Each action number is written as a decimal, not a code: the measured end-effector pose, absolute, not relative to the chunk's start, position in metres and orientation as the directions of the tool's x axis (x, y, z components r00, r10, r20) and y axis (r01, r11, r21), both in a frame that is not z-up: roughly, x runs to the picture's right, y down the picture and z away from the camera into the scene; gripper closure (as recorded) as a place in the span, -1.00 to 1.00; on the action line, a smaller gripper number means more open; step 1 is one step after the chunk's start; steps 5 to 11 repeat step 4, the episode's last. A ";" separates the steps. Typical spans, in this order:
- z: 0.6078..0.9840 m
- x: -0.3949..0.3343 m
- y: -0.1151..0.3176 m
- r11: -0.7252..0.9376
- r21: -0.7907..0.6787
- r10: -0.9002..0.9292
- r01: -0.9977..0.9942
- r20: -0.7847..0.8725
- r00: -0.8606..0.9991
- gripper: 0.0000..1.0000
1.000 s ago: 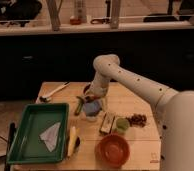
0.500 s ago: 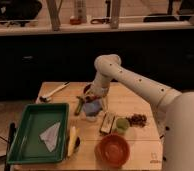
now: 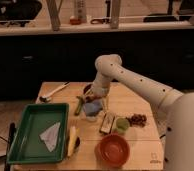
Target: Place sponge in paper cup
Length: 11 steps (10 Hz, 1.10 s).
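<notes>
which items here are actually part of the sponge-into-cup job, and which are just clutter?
In play:
- gripper, low over the table's middle
- sponge, blue, at the gripper
- paper cup, just below them

Clutter:
- green tray with white paper
- orange-red bowl
- dark bar
- banana
- white utensil

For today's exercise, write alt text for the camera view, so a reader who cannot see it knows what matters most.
A white robot arm reaches down over a wooden table, its gripper low over the blue sponge near the table's middle. A green tray holding white paper lies at left, and an orange-red bowl sits at the front.
</notes>
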<state>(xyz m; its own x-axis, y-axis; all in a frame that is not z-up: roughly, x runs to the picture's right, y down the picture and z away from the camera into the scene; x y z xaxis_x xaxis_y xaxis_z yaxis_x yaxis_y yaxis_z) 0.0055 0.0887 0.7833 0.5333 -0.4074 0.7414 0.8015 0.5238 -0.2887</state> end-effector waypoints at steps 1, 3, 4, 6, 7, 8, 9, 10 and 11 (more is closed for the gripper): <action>0.783 0.006 0.089 0.525 -0.289 -0.407 0.801 0.741 0.535 -0.60; 0.783 0.007 0.089 0.525 -0.290 -0.407 0.800 0.740 0.535 -0.60; 0.783 0.006 0.089 0.524 -0.289 -0.407 0.801 0.741 0.534 -0.60; 0.783 0.006 0.089 0.524 -0.289 -0.407 0.801 0.741 0.534 -0.60; 0.783 0.006 0.089 0.524 -0.289 -0.407 0.801 0.741 0.534 -0.60; 0.783 0.006 0.089 0.524 -0.289 -0.407 0.801 0.741 0.534 -0.60; 0.783 0.006 0.089 0.524 -0.289 -0.407 0.801 0.741 0.534 -0.60; 0.783 0.006 0.089 0.524 -0.289 -0.407 0.801 0.741 0.534 -0.60; 0.783 0.006 0.089 0.524 -0.289 -0.407 0.801 0.741 0.534 -0.60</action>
